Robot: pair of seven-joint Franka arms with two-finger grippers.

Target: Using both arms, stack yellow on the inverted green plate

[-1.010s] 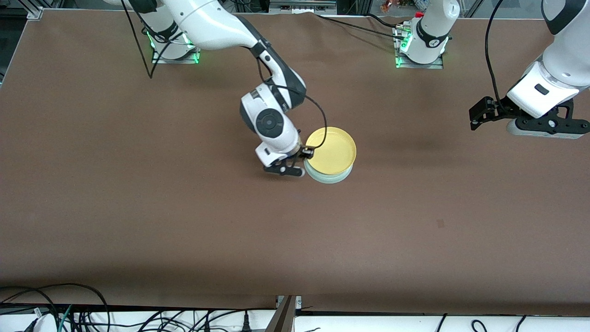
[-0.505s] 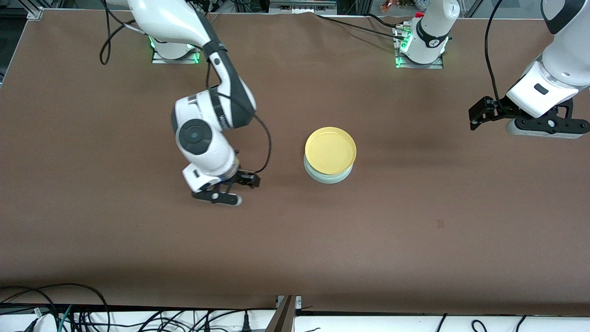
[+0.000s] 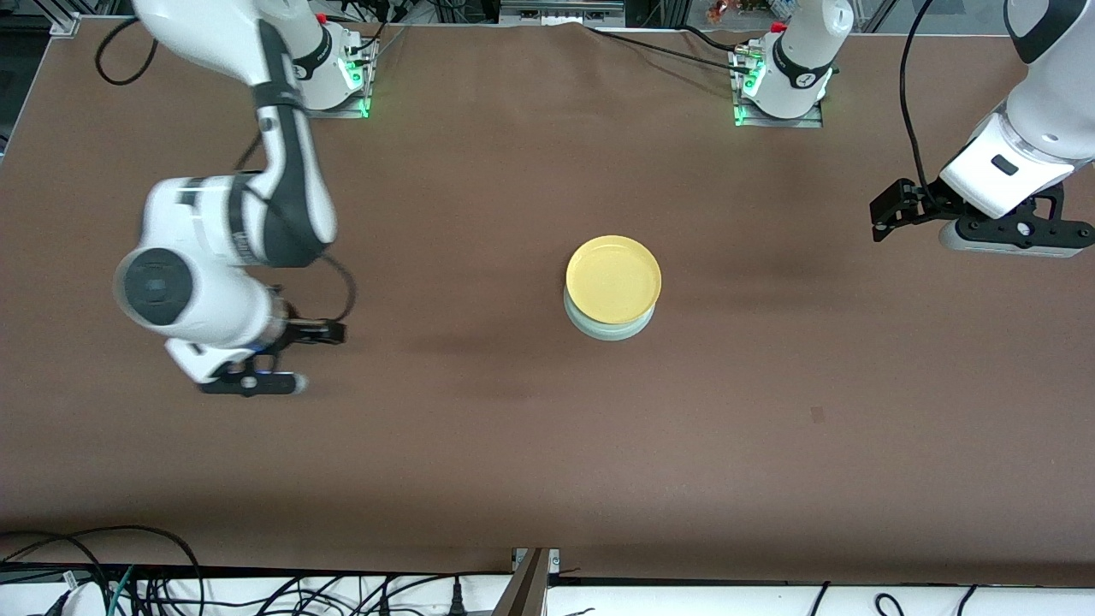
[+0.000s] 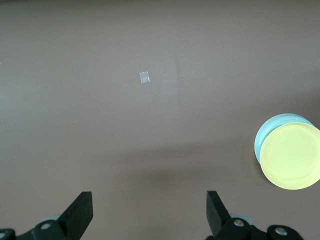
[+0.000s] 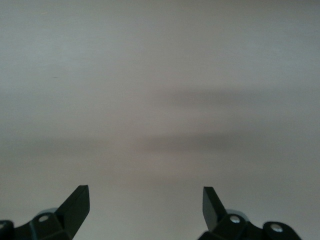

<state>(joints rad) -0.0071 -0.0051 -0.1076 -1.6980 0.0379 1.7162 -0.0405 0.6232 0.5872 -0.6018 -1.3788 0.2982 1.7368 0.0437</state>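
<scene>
The yellow plate lies upright on the pale green plate at the middle of the table; only the green plate's edge shows under it. Both also show in the left wrist view, the yellow plate on the green plate. My right gripper is open and empty above bare table toward the right arm's end, well away from the stack. In the right wrist view it faces only bare table. My left gripper is open and empty, waiting at the left arm's end; the left wrist view shows it empty.
The brown table carries a small tape mark, nearer to the front camera than the stack, also in the left wrist view. Cables hang along the table's front edge. The arm bases stand along the back.
My right gripper has left the yellow plate's rim and swung away toward the right arm's end of the table. The stack and the left arm have not moved.
</scene>
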